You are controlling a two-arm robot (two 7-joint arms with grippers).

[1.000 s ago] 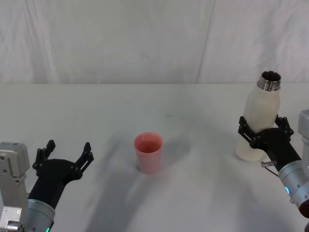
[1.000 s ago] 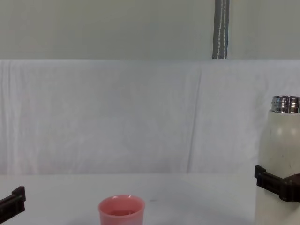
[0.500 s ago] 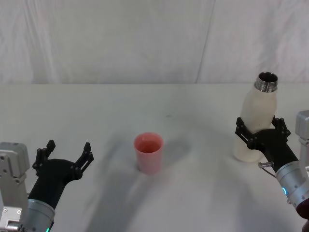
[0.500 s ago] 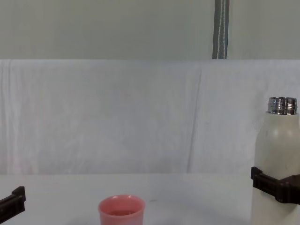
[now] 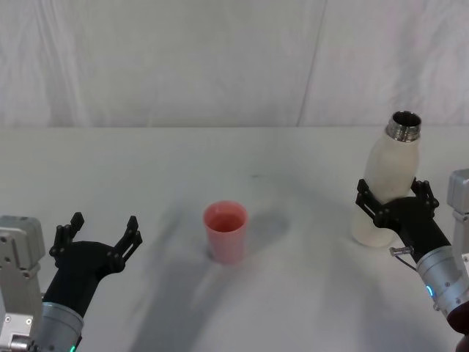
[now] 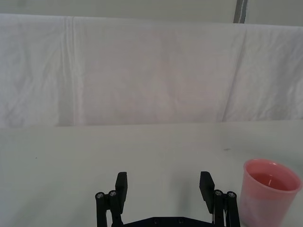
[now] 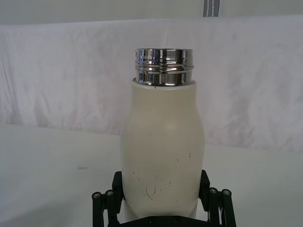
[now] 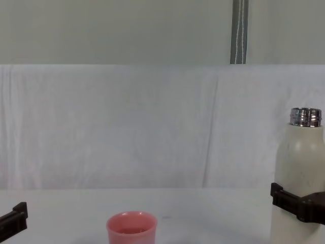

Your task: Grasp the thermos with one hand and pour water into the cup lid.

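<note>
The thermos (image 5: 390, 182) is a cream-white bottle with an open steel neck, upright at the right of the table. My right gripper (image 5: 393, 196) is shut on its lower body, fingers on either side (image 7: 161, 194). In the chest view the thermos (image 8: 299, 173) stands at the right edge, gripper fingers (image 8: 284, 197) around it. The cup lid (image 5: 226, 231) is a small pink cup near the table's middle, also seen as the cup lid (image 8: 131, 229) and cup lid (image 6: 268, 191). My left gripper (image 5: 101, 232) rests open at the lower left, empty, well left of the cup lid.
The white table (image 5: 220, 161) runs back to a wrinkled white cloth backdrop (image 5: 220, 66). A grey pole (image 8: 239, 31) stands behind the backdrop. Bare table lies between the cup lid and the thermos.
The right gripper has carried the thermos slightly left and lower, toward the cup lid. The left gripper and the cup lid have not moved.
</note>
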